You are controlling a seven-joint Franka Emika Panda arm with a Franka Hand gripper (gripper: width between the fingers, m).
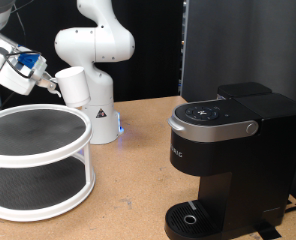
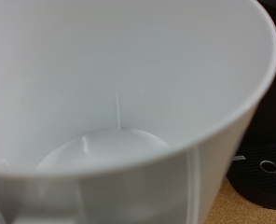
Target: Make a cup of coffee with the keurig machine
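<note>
Plain white ceramic cup (image 1: 75, 85) aloft at the exterior view's upper left, above the far rim of the white two-tier round shelf (image 1: 38, 160), tilted, clamped in the gripper (image 1: 48, 82). Well apart to the exterior view's right: large black boxy keurig machine (image 1: 233, 150), round drip tray (image 1: 193, 217) bare, near the wooden table's (image 1: 128, 190) bottom edge. Wrist view filled by the cup's hollow.

Brown particleboard tabletop (image 1: 128, 190) before a black backdrop curtain (image 1: 158, 45).
</note>
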